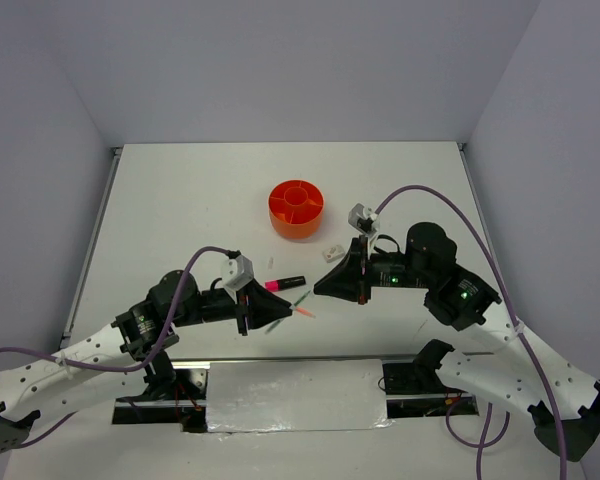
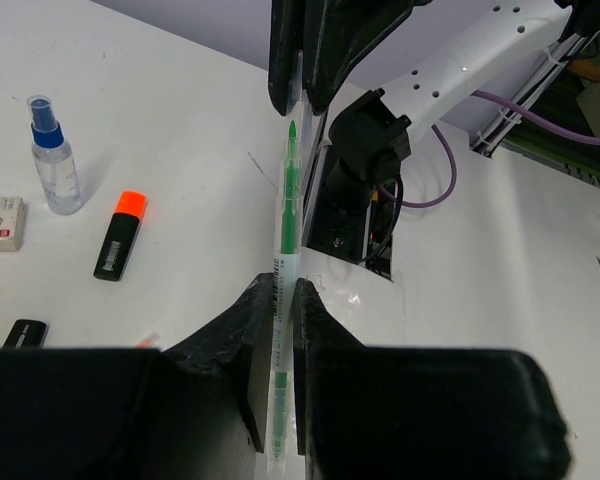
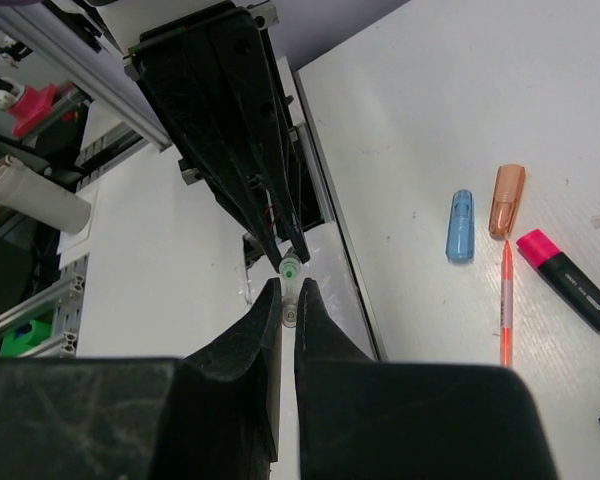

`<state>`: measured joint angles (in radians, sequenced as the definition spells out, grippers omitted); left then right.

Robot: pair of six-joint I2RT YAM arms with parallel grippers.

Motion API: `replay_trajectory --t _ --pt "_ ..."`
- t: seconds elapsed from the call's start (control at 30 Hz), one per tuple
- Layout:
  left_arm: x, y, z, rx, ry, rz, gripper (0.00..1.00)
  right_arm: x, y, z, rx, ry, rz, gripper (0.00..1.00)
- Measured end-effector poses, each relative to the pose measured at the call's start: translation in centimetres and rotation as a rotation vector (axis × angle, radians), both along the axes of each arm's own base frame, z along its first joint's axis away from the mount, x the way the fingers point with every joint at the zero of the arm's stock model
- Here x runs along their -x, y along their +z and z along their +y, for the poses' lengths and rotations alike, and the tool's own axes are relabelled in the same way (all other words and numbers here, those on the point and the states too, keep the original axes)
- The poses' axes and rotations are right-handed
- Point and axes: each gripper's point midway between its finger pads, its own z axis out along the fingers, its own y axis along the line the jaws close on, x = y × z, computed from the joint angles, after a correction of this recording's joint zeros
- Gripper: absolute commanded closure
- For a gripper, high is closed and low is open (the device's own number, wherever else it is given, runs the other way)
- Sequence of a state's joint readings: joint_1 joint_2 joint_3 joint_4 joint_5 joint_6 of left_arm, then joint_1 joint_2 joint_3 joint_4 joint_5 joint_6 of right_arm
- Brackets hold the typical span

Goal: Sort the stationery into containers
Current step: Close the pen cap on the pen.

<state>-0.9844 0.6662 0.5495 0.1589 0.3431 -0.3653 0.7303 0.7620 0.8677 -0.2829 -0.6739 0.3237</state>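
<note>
Highlighters (image 2: 120, 235) (image 3: 565, 278) number two, capsules (image 3: 461, 225) (image 3: 507, 198) two; left claw (image 2: 282, 292) and right claw (image 3: 289, 296) both clamp one green pen (image 2: 289, 220).

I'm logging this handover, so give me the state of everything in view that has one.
green pen: off the table, held at its middle and one end
left claw: shut on the green pen's barrel
right claw: shut on the green pen's tip
orange tub: upright, nothing seen inside
spray bottle: standing upright
orange highlighter: lying flat
pink highlighter: lying flat
</note>
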Motion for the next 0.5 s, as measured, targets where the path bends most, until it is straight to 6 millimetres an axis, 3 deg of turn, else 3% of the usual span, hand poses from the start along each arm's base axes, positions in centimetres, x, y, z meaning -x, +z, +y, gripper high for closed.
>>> replay_trajectory --t 0.5 --pt "-0.06 0.37 -0.26 0.015 -0.006 -0.009 1.0 -0.63 -0.03 -0.07 0.004 -0.034 -0.009 1.0"
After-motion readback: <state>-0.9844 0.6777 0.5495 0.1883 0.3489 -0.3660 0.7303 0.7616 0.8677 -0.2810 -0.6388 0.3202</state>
